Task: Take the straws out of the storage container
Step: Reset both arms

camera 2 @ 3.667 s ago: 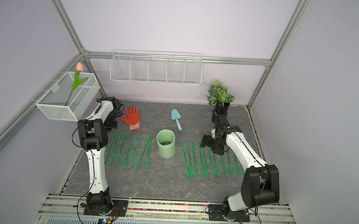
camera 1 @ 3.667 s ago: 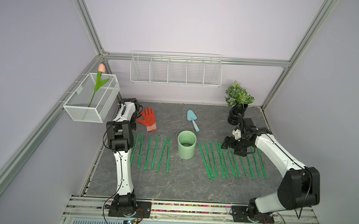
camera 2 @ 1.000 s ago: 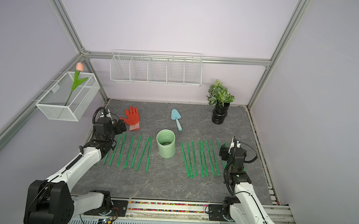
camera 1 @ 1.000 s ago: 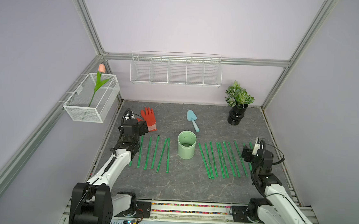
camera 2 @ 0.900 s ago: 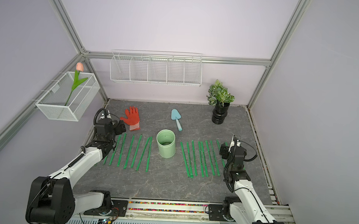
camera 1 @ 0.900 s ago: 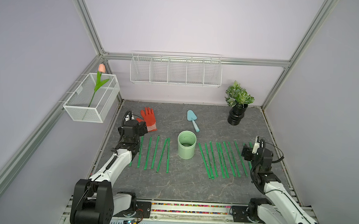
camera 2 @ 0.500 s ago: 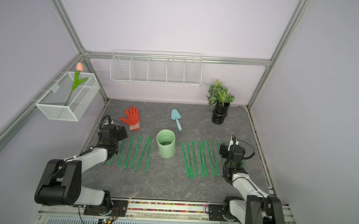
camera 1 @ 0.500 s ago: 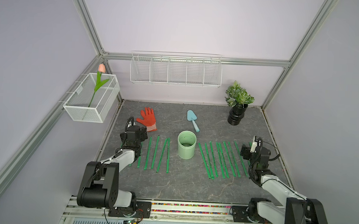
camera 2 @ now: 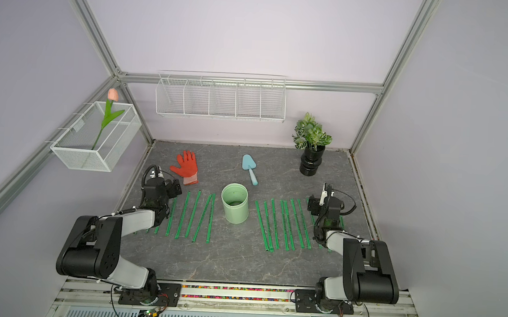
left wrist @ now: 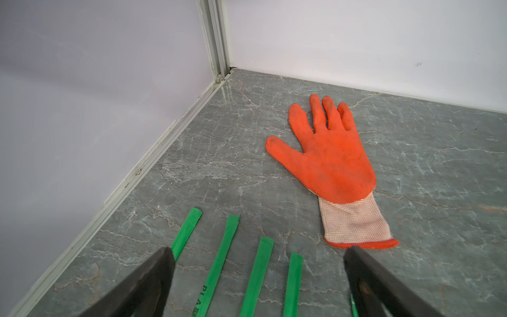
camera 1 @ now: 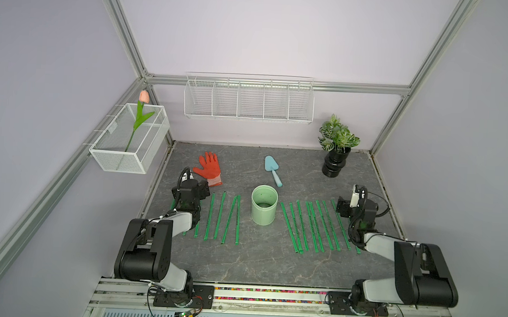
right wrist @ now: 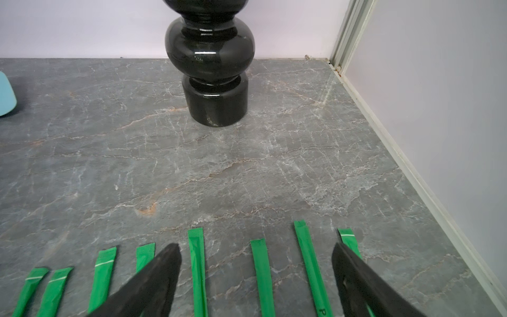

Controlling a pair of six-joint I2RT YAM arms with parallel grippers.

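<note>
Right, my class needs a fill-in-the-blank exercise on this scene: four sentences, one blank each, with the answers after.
1. The straws lie flat on the table on ____ sides of the storage container.
2. The storage container stands upright and is ____.
3. The left gripper and the right gripper both have their jaws ____.
4. The plant pot is ____ in colour.

Missing words: both; empty; open; black.

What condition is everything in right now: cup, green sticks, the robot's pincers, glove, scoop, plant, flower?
Storage container: upright, no straws seen inside.
Straws: lying flat in rows either side of it.
Left jaws: open, empty.
Right jaws: open, empty.
Glove: lying flat.
Trowel: lying flat.
Potted plant: upright.
Tulip: standing in wire basket.
</note>
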